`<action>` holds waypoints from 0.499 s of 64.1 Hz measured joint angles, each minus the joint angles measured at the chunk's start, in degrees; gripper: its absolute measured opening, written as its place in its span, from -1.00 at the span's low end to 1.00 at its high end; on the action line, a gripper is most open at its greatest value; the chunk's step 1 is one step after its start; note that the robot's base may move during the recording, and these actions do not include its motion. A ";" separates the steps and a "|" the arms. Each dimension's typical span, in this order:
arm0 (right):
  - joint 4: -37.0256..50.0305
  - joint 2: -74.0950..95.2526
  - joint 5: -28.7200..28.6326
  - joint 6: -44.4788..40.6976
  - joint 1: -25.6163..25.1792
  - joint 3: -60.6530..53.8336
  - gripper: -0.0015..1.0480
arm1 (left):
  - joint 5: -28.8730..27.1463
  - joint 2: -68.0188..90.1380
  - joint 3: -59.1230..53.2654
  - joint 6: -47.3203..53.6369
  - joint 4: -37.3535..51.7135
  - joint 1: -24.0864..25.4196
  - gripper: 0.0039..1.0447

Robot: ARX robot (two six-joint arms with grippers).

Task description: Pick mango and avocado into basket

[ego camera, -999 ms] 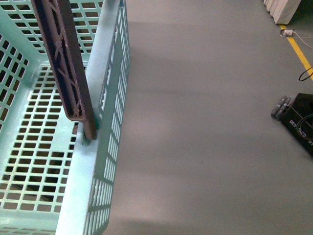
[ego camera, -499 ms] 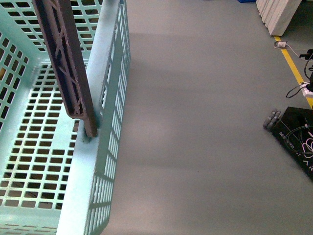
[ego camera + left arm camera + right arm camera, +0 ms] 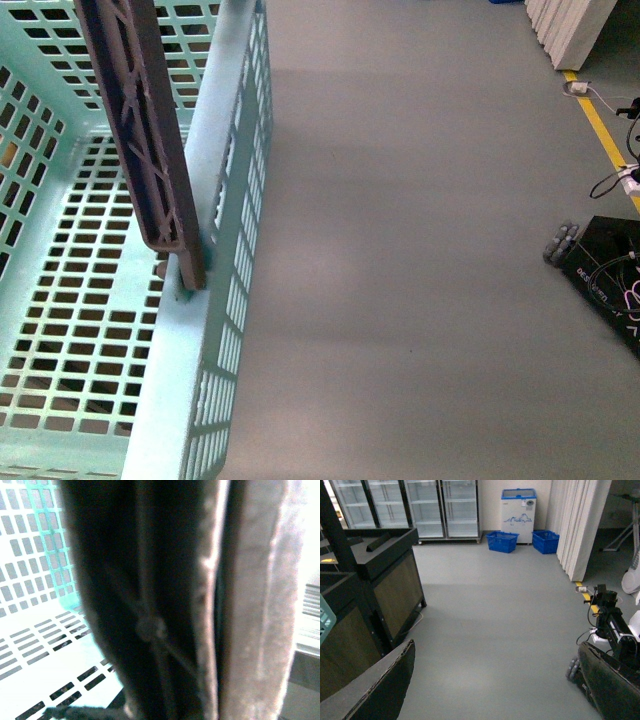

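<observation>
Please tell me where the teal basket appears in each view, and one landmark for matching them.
Front view: the basket fills the left part, its handle raised.
Left wrist view: its slotted wall shows behind a blurred dark bar, probably that handle.
Right wrist view: only a small teal corner, next to the dark cabinet.
Shared landmark: the yellow floor line, in the front and right wrist views.

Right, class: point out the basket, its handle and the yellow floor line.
basket (image 3: pixel 182 360): front view, on its near top rim.
handle (image 3: pixel 138 120): front view, middle of the brown bar.
yellow floor line (image 3: pixel 603 130): front view, middle of the stripe.
</observation>
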 joint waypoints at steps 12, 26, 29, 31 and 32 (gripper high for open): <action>0.00 0.00 -0.02 0.00 0.00 0.00 0.83 | 0.24 0.02 0.00 -0.68 0.00 -0.13 -0.72; -0.02 -0.02 -0.13 0.00 0.02 0.00 0.83 | -0.37 0.00 0.00 -0.24 0.00 0.02 -0.72; -0.02 0.09 -0.13 -0.02 0.02 0.00 0.83 | -0.26 0.00 0.00 -0.22 0.00 0.02 -0.72; -0.04 0.07 -0.20 0.02 0.00 0.00 0.83 | -0.22 0.02 0.00 -0.26 -0.02 0.02 -0.72; 0.02 -0.02 -0.02 -0.02 0.00 0.00 0.83 | -0.24 0.02 0.00 -0.26 -0.02 0.02 -0.72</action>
